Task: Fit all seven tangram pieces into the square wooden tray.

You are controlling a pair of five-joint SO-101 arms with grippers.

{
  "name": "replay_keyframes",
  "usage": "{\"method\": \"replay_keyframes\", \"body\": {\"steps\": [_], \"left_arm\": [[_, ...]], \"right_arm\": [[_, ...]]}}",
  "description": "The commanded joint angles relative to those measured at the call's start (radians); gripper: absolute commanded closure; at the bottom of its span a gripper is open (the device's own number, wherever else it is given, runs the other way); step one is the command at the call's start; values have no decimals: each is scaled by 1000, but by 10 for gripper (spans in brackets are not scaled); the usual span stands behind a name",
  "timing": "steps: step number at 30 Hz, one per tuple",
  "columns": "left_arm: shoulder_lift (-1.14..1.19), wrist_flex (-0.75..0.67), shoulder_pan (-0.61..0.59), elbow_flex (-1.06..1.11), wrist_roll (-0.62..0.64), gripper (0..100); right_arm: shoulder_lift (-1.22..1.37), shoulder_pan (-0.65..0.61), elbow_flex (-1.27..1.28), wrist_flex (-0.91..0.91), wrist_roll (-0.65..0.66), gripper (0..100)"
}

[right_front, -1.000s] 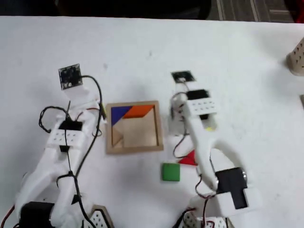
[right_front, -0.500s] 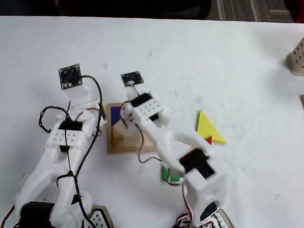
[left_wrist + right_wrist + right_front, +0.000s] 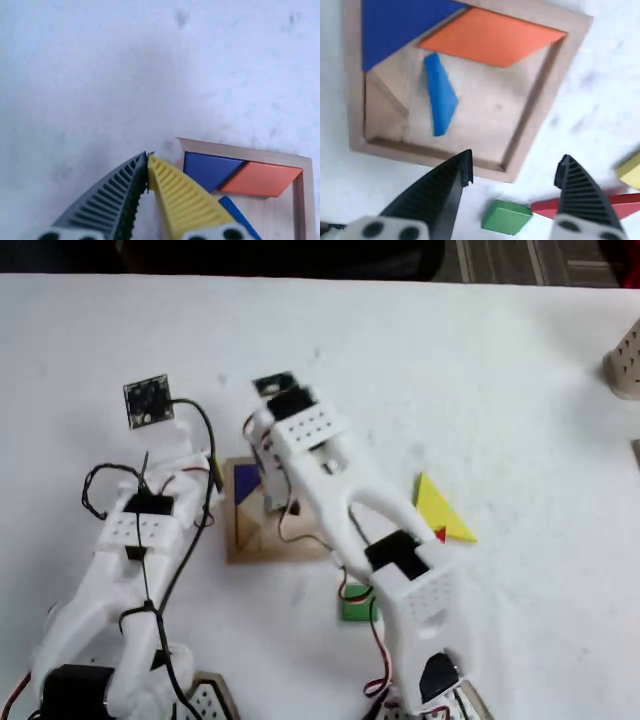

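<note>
- One square wooden tray [image 3: 262,552] lies on the white table [image 3: 480,370], between two white robot arms.
- Seven pieces can be counted: four inside the tray and three on the table outside it.
- Inside the tray, the right wrist view shows one dark blue triangle [image 3: 395,25] in a corner. One orange parallelogram [image 3: 492,37] lies against the same rim, touching it.
- One small light blue piece [image 3: 440,92] lies tilted near the tray's middle. One pale wood-coloured triangle [image 3: 382,107] sits in the next corner.
- Outside the tray, one green square [image 3: 351,608] lies just beside its near corner. One yellow triangle [image 3: 438,508] and one red piece [image 3: 438,534] lie farther off on that side, and the red piece touches the yellow one.
- In the high view the right arm covers most of the tray, so the interior is seen mainly from the wrist views.
- The right gripper [image 3: 516,159] hovers over the tray's rim with its black fingers spread wide and holding nothing.
- The left gripper [image 3: 147,160] sits just outside the tray corner that holds the dark blue triangle. Its grey and yellow fingers are pressed together and hold nothing.
</note>
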Motion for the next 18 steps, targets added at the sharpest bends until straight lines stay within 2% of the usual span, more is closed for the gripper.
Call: {"method": "replay_keyframes", "body": {"steps": [1,4,8,11,18], "left_arm": [[-19,-32,-4,-14,-9,980],[-19,-25,25,-9,-9,980],[-21,-25,128,32,-9,980],[-21,8,209,49,-9,980],[10,38,348,54,-5,980]], "right_arm": [[-48,70,-35,35,84,737],[-105,142,-2,28,144,774],[-148,248,61,-82,158,982],[-151,303,129,-162,157,950],[-156,341,146,-200,155,981]]}}
